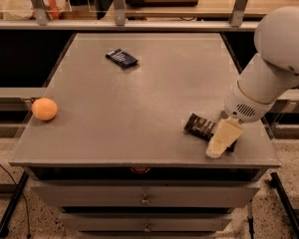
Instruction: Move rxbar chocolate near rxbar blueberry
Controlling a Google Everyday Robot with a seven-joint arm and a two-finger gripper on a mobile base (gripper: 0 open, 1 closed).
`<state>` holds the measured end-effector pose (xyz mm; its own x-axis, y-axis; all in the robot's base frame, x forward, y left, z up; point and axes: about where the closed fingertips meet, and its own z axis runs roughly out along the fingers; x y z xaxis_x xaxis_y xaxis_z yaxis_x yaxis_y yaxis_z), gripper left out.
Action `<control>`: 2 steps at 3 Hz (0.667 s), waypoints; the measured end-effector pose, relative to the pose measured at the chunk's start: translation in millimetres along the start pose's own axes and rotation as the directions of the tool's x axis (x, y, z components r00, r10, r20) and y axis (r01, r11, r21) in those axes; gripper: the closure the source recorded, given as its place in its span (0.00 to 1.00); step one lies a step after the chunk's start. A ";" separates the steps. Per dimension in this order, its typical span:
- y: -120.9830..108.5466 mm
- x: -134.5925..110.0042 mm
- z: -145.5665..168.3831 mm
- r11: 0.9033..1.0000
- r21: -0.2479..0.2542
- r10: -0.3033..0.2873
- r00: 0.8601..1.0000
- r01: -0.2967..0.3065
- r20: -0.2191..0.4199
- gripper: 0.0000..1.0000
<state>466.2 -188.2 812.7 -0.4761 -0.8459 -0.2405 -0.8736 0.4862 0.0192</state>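
Item 1, gripper (222, 141): pale cream, hanging at the end of the white arm (269, 68) and reaching down over the front right corner of the table (139, 98). It is covering the right end of the rxbar chocolate (whether it is clasping the bar or merely sitting over it cannot be told).

Item 2, rxbar chocolate (199, 125): dark brown-black bar with pale stripes, lying flat near the front right edge of the tabletop, its left part showing clear of the gripper.

Item 3, rxbar blueberry (122, 58): dark navy bar, lying flat and slightly skewed at the far side of the tabletop, left of centre, well apart from the rxbar chocolate.

Item 4, orange (44, 109): round fruit, sitting near the left edge, well apart from both bars.

Item 5, drawers (144, 198): running beneath the tabletop, facing the camera.
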 end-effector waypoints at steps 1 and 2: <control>0.0 -1.6 -6.4 1.000 0.000 0.000 1.000 0.000 0.000 0.64; 0.2 -3.6 -14.6 1.000 0.000 0.000 1.000 0.000 0.000 0.86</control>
<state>466.3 -188.2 827.8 -0.4759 -0.8460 -0.2403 -0.8737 0.4861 0.0190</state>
